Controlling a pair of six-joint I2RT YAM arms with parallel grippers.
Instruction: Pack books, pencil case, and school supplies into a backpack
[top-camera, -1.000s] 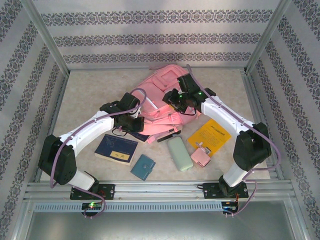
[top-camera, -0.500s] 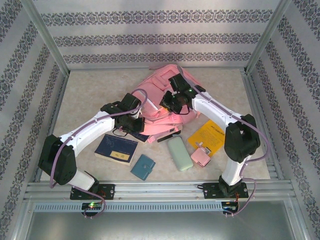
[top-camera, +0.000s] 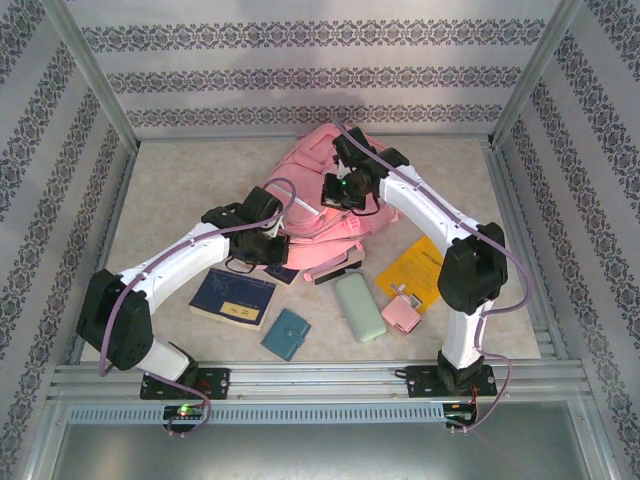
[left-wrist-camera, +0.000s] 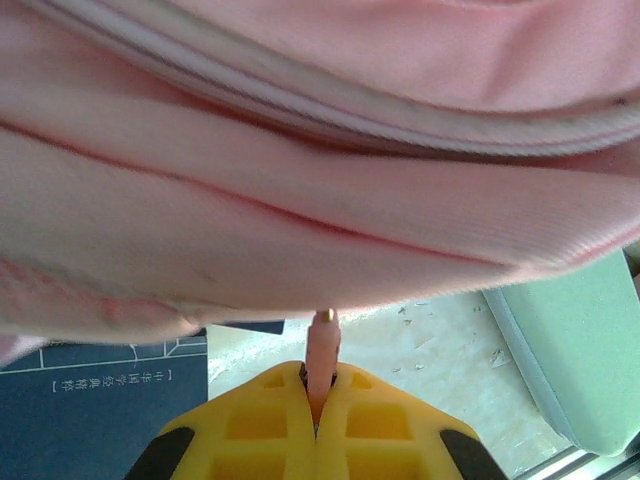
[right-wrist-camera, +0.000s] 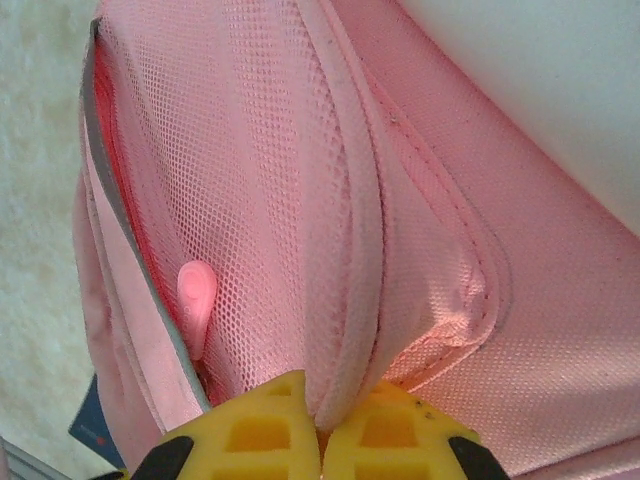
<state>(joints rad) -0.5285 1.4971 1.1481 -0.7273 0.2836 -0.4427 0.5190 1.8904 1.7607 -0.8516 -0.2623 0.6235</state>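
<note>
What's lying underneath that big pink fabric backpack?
A dark navy book pokes out from under the near edge of the pink fabric backpack. The fabric covers the rest of it, and anything else beneath is hidden.

Pink backpack (top-camera: 312, 165); mint-green pencil case (top-camera: 359, 307); two navy books (top-camera: 232, 297); teal notebook (top-camera: 286, 333); yellow-orange book (top-camera: 418, 268); floral-striped walls (top-camera: 300, 75)

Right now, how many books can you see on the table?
4: a navy book at front left, a teal notebook just right of it, a yellow-orange book at right, another navy book partly under the backpack. More may hide under the pink backpack.
</note>
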